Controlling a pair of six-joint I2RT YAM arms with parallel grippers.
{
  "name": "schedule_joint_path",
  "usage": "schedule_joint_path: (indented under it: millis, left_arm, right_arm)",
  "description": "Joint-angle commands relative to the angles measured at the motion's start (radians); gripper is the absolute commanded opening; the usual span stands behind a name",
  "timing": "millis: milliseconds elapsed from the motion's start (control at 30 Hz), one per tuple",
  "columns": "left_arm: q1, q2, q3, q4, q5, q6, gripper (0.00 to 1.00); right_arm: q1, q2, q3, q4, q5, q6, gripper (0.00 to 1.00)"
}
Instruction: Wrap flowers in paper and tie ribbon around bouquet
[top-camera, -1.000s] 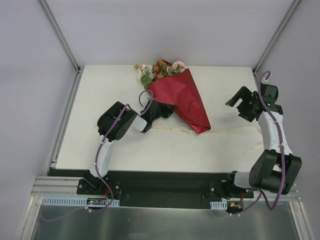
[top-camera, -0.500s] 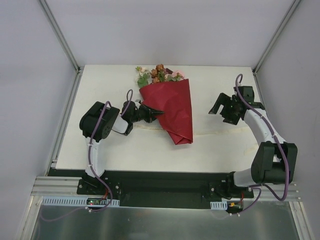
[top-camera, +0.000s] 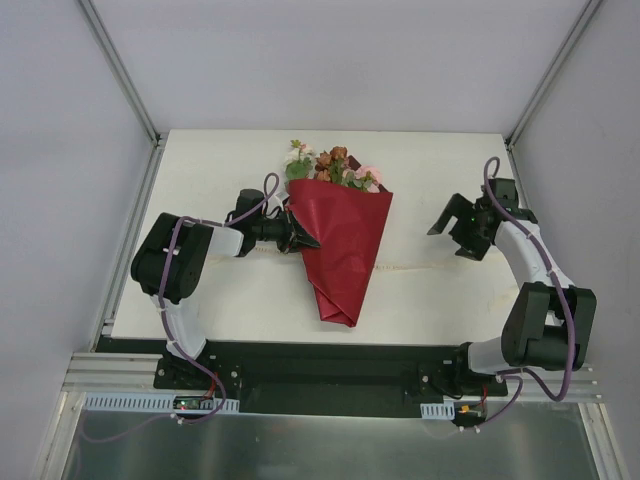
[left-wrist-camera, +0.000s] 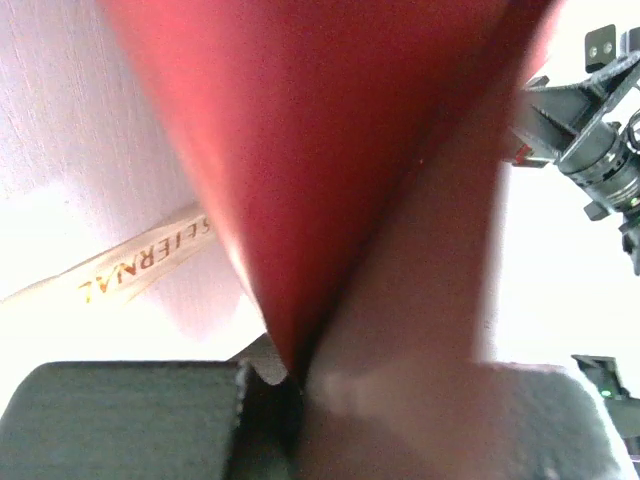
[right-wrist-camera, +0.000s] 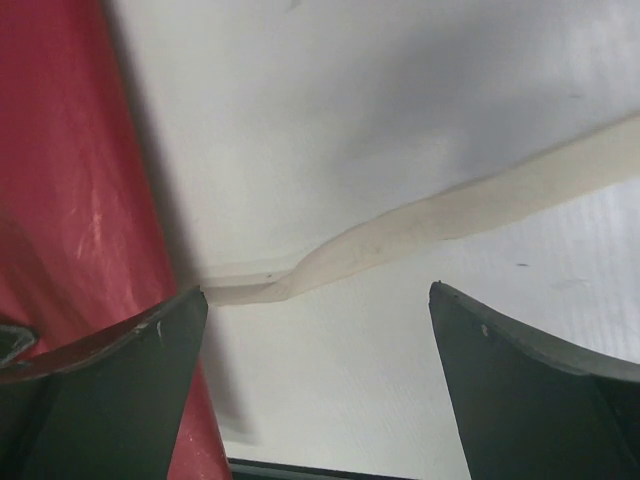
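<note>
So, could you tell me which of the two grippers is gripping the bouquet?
The left gripper: its jaws are shut on the red paper edge of the bouquet. The right gripper stands open, apart from it, near the ribbon.

Left arm (top-camera: 170, 262) bent low, stretched toward the middle, left gripper (top-camera: 305, 239) pinched tight on the paper (top-camera: 345, 250), right arm (top-camera: 535, 262) reaching in, right gripper (top-camera: 448, 240) wide open
</note>
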Motion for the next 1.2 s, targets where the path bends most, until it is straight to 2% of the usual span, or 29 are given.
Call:
schedule_joint_path:
  millis: [0, 33, 133, 333, 367, 400, 567, 733, 900, 1067, 1167]
  left_arm:
    - [0.006, -0.077, 0.104, -0.331, -0.034, 0.35, 0.0]
    - [0.003, -0.081, 0.121, -0.435, -0.058, 0.387, 0.0]
    - [-0.005, -0.072, 0.126, -0.45, -0.086, 0.414, 0.0]
    - [-0.04, -0.067, 0.12, -0.459, -0.134, 0.395, 0.21]
    - [-0.046, -0.07, 0.118, -0.468, -0.141, 0.395, 0.23]
    - [-0.051, -0.072, 0.117, -0.47, -0.143, 0.394, 0.3]
    - [-0.053, -0.096, 0.129, -0.516, -0.149, 0.424, 0.33]
    - [-0.06, -0.083, 0.17, -0.565, -0.163, 0.44, 0.31]
    - [-0.066, -0.099, 0.213, -0.69, -0.226, 0.518, 0.37]
    - [-0.062, -0.204, 0.213, -0.808, -0.287, 0.578, 0.47]
    - [-0.039, -0.294, 0.186, -0.859, -0.332, 0.611, 0.5]
  right_arm:
    - [-0.142, -0.046, -0.051, -0.072, 0.071, 0.118, 0.96]
    - [-0.209, -0.054, -0.06, -0.075, 0.076, 0.13, 0.96]
    - [-0.33, -0.082, -0.115, -0.071, 0.117, 0.178, 0.96]
    - [-0.475, -0.031, -0.134, -0.086, 0.359, 0.201, 0.96]
    - [-0.483, -0.017, -0.12, -0.083, 0.384, 0.199, 0.96]
    - [-0.486, -0.004, -0.111, -0.073, 0.407, 0.19, 0.96]
    - [-0.498, 0.104, -0.066, -0.056, 0.444, 0.158, 0.96]
    - [-0.529, 0.121, -0.085, -0.029, 0.432, 0.137, 0.97]
    - [-0.54, 0.145, -0.071, -0.003, 0.384, 0.11, 0.99]
    - [-0.538, 0.191, -0.054, 0.012, 0.352, 0.103, 0.92]
    - [-0.538, 0.214, -0.036, 0.009, 0.352, 0.1, 0.84]
